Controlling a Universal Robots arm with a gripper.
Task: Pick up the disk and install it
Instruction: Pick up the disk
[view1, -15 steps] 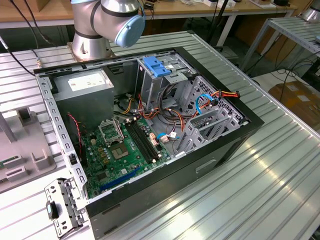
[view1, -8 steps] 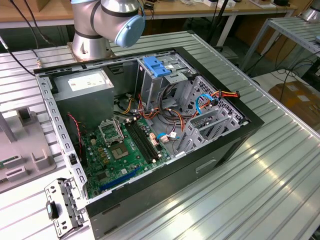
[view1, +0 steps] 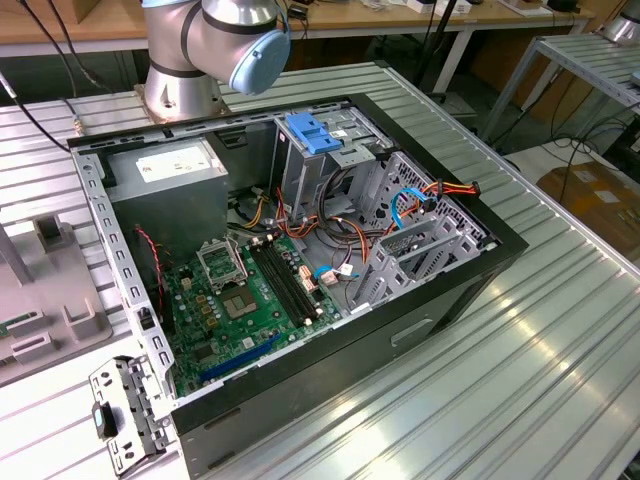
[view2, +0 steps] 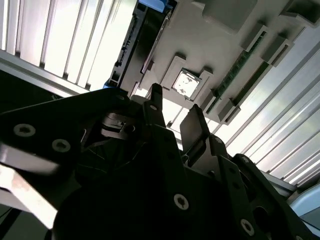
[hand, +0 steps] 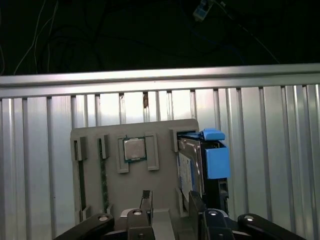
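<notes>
- We see a ribbed aluminium counter (hand: 45, 150) lying beneath the gripper (hand: 164, 200), glaring under bright light in both wrist views.
- Beyond the counter's edge, ahead of the gripper, the floor (hand: 100, 35) is dark.
- In the exterior view, wooden desks (view1: 40, 28) and a cardboard box (view1: 590, 195) stand past the counter.

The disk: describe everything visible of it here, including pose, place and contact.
The disk is a flat rectangular drive with a dark metal body, a white label with a blue band on its broad face and a blue plastic rail along one side. It stands on edge in a slot at one end of the grey tray, which lies on the ribbed metal table. The gripper, open, hangs close by, not gripping it.
</notes>
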